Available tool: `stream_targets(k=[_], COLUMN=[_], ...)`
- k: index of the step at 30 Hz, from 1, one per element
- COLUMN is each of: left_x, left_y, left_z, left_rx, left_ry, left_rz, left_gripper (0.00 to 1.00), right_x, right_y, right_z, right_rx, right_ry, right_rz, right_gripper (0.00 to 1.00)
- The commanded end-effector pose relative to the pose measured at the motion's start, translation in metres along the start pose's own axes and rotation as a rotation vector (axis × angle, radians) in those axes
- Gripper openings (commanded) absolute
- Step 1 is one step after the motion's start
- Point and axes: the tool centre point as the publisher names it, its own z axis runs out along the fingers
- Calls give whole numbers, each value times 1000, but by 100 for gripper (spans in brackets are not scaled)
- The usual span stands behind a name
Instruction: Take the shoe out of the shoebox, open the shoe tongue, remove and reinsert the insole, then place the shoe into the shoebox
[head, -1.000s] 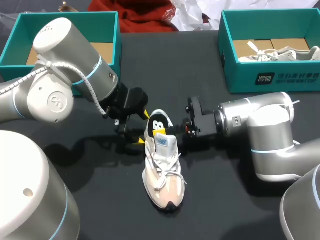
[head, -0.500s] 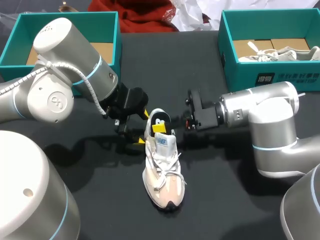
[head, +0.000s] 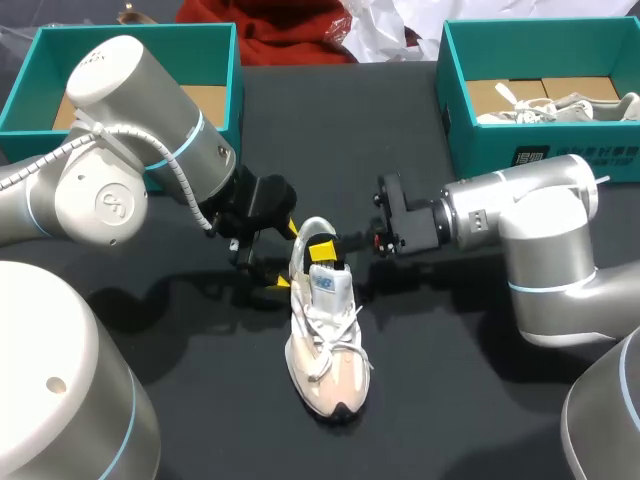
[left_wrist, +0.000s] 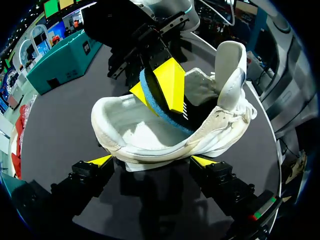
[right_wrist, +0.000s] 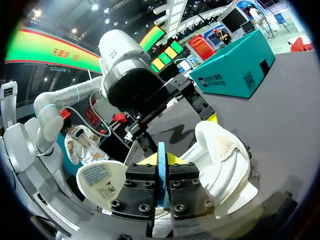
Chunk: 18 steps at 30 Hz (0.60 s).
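Centrally on the dark table (head: 450, 400), the white sneaker (head: 325, 340) lies toe toward the robot, well apart from the teal left shoebox (head: 130, 35) and right shoebox (head: 480, 160) at the far corners. The left gripper (head: 283, 256) stands wide, both fingers pressed against the heel's sides. The right gripper (head: 322, 248) is pinched narrow on the blue-edged insole (left_wrist: 150, 100), which slants partly out of the opening. Dark print marks the right shoebox's front wall, too small to read. The right wrist view shows the tongue (right_wrist: 100, 182) folded back, bearing a printed label.
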Motion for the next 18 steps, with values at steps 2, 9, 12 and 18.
stream_targets(k=[2,9,12,18], left_x=[0,0,0,0], left_y=[0,0,0,0], left_z=[1,1,1,1], left_rx=[-2,-2,-2,-2], left_ry=[-1,-1,-1,-1], left_rz=[0,0,0,0], left_gripper=[100,100,100,100], right_x=[5,13,16,17], right_y=[-20,-7,3,18], right_z=[8,7,8,4], right_rx=[-25,-23,6,41], right_ry=[-8,-30,-36,-53], right_rz=[29,-32,-63,-104], right_gripper=[0,33,37,36])
